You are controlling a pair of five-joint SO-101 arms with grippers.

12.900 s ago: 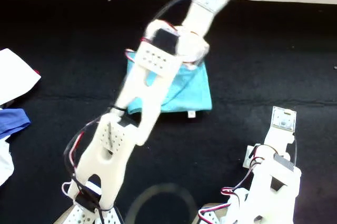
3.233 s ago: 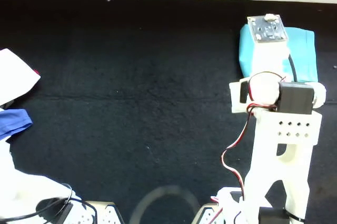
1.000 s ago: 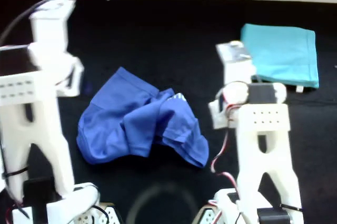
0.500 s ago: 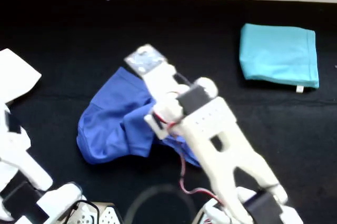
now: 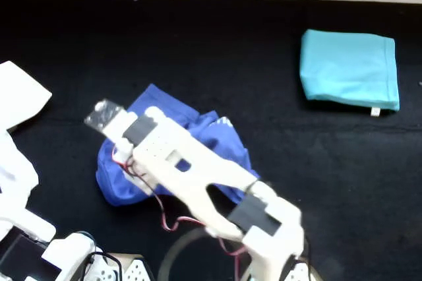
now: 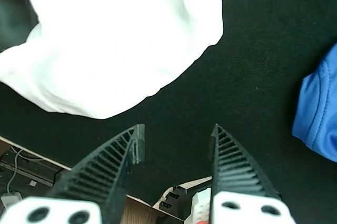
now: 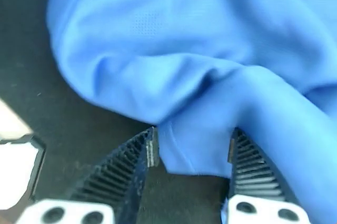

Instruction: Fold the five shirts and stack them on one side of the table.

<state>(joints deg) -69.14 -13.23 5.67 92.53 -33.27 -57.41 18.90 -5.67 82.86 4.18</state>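
Note:
A crumpled blue shirt [image 5: 210,141] lies left of the table's middle. My right arm [image 5: 178,162] stretches across it from the front, its wrist over the shirt's left edge. In the right wrist view my right gripper [image 7: 192,148] is open, with a fold of the blue shirt [image 7: 200,77] reaching in between its fingers. A folded light blue shirt [image 5: 349,68] lies flat at the far right. My left gripper [image 6: 176,137] stands open and empty over bare black table, with a white shirt [image 6: 116,40] beyond it and the blue shirt's [image 6: 321,113] edge to one side.
The white shirt [image 5: 20,95] lies at the table's left edge, with the left arm [image 5: 16,179] just in front of it. The black table [image 5: 217,37] meets a pale wall along the back. A table edge and cables [image 6: 16,174] show under the left gripper.
My right arm has swung left across the blue shirt, from its top middle to its left edge. The left arm has pulled back to the front left corner. The light blue shirt has moved from the middle to the far right, and the blue shirt from the left edge towards the middle.

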